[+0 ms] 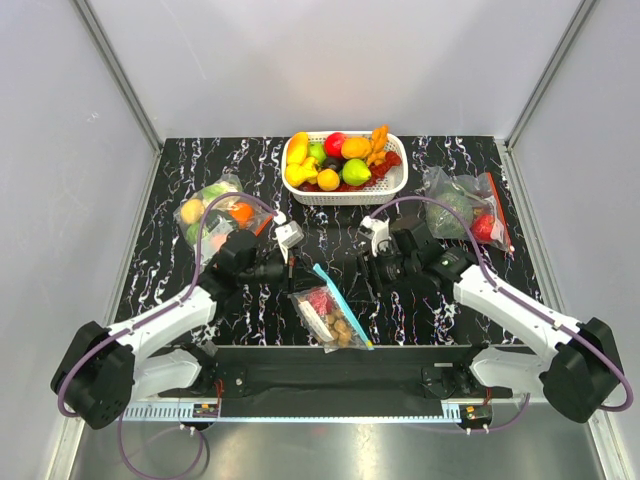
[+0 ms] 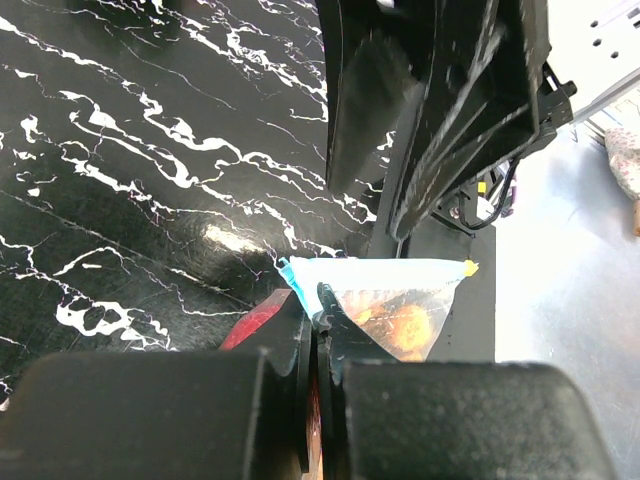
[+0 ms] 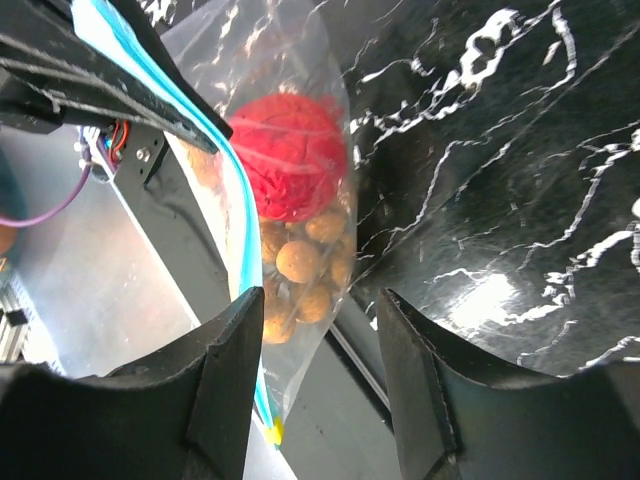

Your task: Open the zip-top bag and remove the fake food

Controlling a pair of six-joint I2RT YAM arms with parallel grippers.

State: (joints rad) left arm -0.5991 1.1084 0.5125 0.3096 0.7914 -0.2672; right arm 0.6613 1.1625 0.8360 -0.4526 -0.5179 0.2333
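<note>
The zip-top bag hangs in the air near the table's front edge, its teal-blue zip strip running diagonally. Inside it are the red fruit and the bunch of tan-brown balls. My left gripper is shut on the bag's upper corner by the teal strip; in the left wrist view the fingertips pinch the plastic. My right gripper is open and empty, just right of the bag. In the right wrist view the bag's lower end shows between the spread fingers.
A white basket of yellow, green, orange and red fruits stands at the back centre. Clear bags with orange-red zips lie at the back left and back right. The bag hangs close to the front table edge and the arm mounting rail.
</note>
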